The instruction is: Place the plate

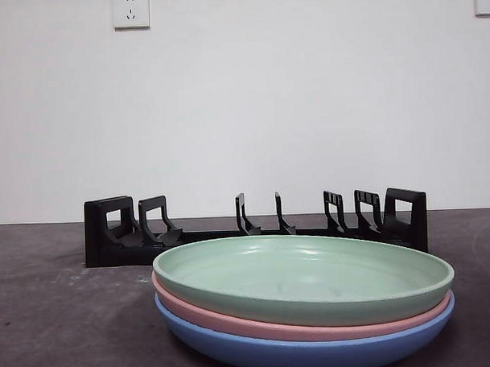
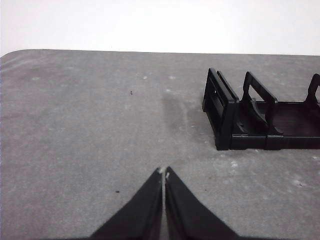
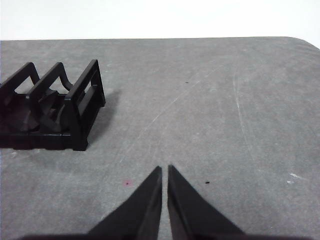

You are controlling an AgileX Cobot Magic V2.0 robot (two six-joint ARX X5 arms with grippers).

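Three plates, one stack, near edge of the counter in the front view: green plate on top, pink plate in the middle, blue plate at the bottom resting on the counter. Each is nested in the one below, rims roughly level. Only rim bands of the pink and blue ones show.

One black dish rack sits behind the stack, long side facing the camera. Counting uprights in the front view: two end frames plus five inner dividers. All slots hold nothing. Stack overlaps the rack's lower edge in this view; cannot tell whether they touch.

Two arms, both waiting, neither visible in the front view. Left end effector hangs above bare counter, jaws clenched tip to tip, holding nothing. One end of the rack lies ahead of it and to one side, well apart. Right end effector is likewise over bare counter, jaws nearly closed with a thin sliver of gap, holding nothing; other end of the rack is off to its side, well apart.

Open room: wide bare counter past both rack ends, out to the rounded counter corners seen in both wrist views. Two wall sockets high on the white wall.
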